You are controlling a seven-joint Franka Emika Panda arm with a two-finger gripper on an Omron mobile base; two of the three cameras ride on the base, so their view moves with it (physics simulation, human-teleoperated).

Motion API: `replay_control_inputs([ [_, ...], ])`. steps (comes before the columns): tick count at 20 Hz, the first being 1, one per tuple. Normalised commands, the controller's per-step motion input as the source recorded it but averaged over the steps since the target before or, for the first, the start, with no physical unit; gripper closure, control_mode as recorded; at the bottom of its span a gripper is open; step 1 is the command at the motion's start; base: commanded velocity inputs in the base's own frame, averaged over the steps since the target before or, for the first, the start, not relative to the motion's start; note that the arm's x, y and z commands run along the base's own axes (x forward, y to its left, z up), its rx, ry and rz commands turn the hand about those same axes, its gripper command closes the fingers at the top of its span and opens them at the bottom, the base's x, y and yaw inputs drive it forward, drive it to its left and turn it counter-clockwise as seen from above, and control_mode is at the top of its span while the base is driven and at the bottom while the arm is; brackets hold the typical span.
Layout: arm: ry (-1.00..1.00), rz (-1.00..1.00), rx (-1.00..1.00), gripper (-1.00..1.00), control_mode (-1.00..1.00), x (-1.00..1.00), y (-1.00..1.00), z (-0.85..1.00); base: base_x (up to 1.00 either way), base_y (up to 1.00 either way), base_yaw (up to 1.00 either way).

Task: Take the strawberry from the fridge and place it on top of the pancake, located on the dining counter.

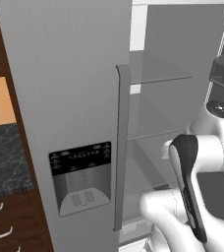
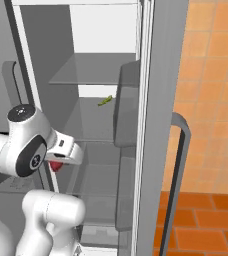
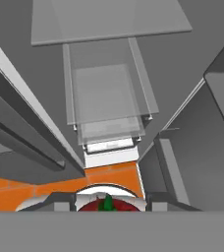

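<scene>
Strawberry (image 3: 106, 204) apparently pinched between narrowly parted fingers (image 3: 62, 203) before the fridge (image 2: 106, 75)

No words, brands or numbers can be read. Among the markings are rows of tiny pale signs on the black panel (image 1: 80, 158) of the water dispenser, which sits at about seven o'clock on the closed left door of the fridge (image 1: 60, 74) in the left base view. They are too small and blurred to make out as letters or figures.
</scene>
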Motion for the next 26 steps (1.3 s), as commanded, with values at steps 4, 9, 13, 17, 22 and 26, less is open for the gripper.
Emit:
replay_control_inputs([
  [4, -0.01, 0.01, 0.0, 1.0, -1.0, -0.2, 0.03, -0.01, 0.0, 0.0, 0.0],
  [9, 0.0, 0.0, 0.0, 1.0, -1.0, 0.0, 0.0, 0.0, 0.0, 0.0, 0.0],
  [13, 0.01, 0.0, 0.0, 1.0, 1.0, 0.0, 0.0, 0.0, -0.09, 0.07, 0.0],
  [17, 0.0, 0.0, 0.0, 1.0, 1.0, 0.0, 0.0, 0.0, -0.71, 0.55, -0.19],
  [22, 0.0, 0.0, 0.0, 1.0, 1.0, 0.0, 0.0, 0.0, -0.79, 0.65, -0.57],
  [26, 0.0, 0.0, 0.0, 1.0, 1.0, 0.0, 0.0, 0.0, -0.71, 0.0, -0.84],
])
